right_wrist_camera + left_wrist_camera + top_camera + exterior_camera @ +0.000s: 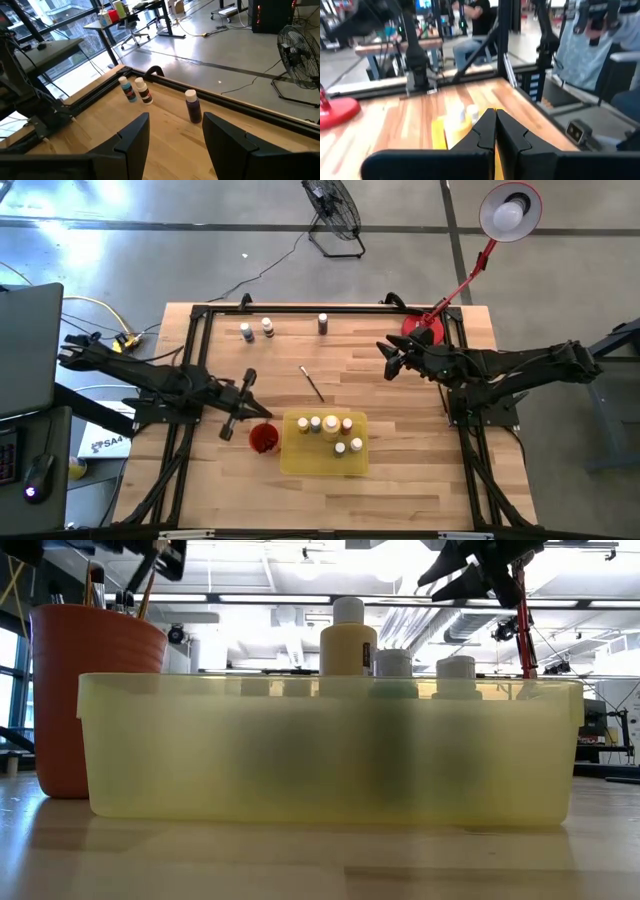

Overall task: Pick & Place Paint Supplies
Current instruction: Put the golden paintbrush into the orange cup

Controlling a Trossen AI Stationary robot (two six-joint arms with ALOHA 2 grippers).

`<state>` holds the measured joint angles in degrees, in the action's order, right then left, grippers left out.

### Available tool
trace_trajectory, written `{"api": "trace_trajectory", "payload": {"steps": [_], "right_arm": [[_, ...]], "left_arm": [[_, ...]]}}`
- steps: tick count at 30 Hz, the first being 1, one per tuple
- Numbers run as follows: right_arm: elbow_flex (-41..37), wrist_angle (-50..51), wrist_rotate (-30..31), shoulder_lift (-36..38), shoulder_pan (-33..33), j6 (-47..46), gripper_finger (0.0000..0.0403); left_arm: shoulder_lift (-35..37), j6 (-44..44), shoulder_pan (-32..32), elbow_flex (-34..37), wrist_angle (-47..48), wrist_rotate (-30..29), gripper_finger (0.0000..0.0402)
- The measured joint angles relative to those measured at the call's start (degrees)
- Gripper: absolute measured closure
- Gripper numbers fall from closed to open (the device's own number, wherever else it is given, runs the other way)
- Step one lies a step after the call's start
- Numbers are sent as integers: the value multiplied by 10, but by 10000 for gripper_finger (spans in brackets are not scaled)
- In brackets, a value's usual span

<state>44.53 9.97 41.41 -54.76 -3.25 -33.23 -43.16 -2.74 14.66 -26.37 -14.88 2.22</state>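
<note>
My worktop [400, 410] is pale planked wood, smooth with a satin sheen. The yellow tray [330, 750] is translucent, frosted plastic. The red cup [85, 690] looks matt plastic. My pincer fingers [132, 137] are matt black.

Grey concrete floor [200, 240] all around the wooden table [400, 480], seams and cables running across it. A black floor fan [333, 210] stands beyond the far edge, and a red desk lamp [508, 210] leans in at the far right corner, its shade glowing. Out the right wrist view, big windows [55, 20] let daylight in over desks and office chairs [131, 32]. From table height, a white ceiling with strip lights [275, 598] stretches overhead. A seated person [470, 25] shows in the distance.
</note>
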Motion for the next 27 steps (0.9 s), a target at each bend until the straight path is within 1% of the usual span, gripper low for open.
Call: {"api": "trace_trajectory", "payload": {"steps": [5,13,20,24,27], "right_arm": [[0,0,-14,0,0,0,229],[0,0,-15,0,0,0,229],[0,0,-15,0,0,0,229],[0,0,-17,0,0,0,229],[0,0,-34,0,0,0,229]], "left_arm": [[-50,0,0,0,0,0,401],[-119,15,0,0,-1,0,401],[-127,19,0,-1,-2,0,401],[-127,52,0,-1,0,1,396],[-127,61,0,-1,0,1,387]]}}
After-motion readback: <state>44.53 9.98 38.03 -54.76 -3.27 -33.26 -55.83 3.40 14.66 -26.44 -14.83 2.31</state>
